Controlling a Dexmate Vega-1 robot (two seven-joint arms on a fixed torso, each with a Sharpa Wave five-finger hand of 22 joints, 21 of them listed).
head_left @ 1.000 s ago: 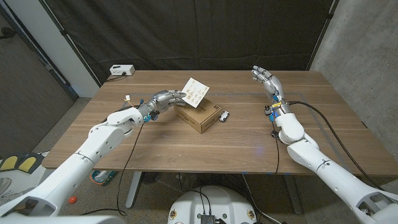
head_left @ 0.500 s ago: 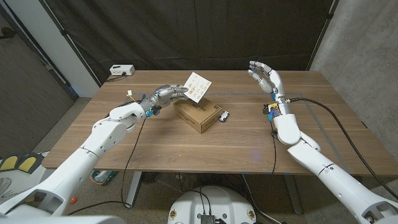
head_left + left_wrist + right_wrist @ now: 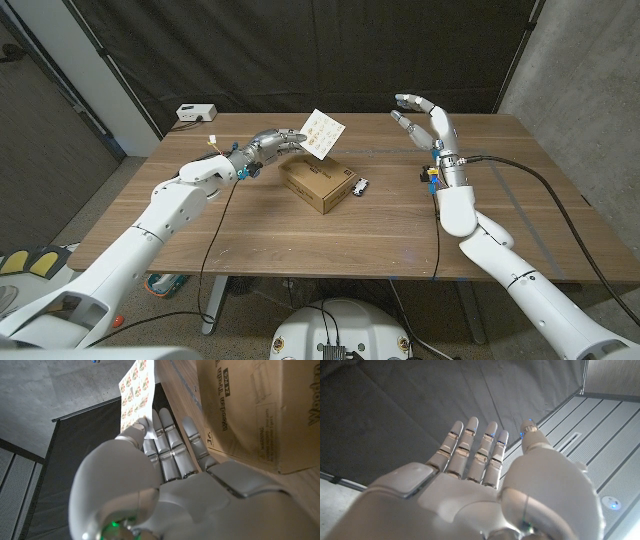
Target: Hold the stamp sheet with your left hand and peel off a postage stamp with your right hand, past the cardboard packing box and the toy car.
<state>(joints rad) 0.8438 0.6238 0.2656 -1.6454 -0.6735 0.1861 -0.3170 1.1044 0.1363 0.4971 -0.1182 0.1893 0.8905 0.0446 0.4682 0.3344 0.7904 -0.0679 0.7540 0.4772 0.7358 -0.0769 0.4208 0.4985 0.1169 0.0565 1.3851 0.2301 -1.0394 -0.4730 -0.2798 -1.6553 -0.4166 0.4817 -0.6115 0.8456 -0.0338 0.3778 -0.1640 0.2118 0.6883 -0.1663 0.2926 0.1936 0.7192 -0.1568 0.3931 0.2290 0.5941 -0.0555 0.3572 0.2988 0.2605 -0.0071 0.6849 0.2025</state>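
The white paper stamp sheet printed with rows of small coloured stamps is up in the air above the far middle of the wooden tabletop, pinched by one lower corner between thumb and fingers of the silver-grey left hand; the left wrist view shows the thumb pressed on that corner and the rest of the sheet running on past the fingertips. The sheet tilts, its free edge pointing up and away toward the right side, so the stamps lie on the side nearer the white right hand. That hand is raised over the far right part of the tabletop, fingers apart and holding nothing, as the right wrist view confirms. It stands well apart from the sheet, higher than the left hand, so the sheet lies toward the robot's left from it, with open air between. Below the sheet, the brown cardboard packing box sits on the tabletop, the small toy car just beside it on the right hand's side; judging from this, a level reach across would pass over both.
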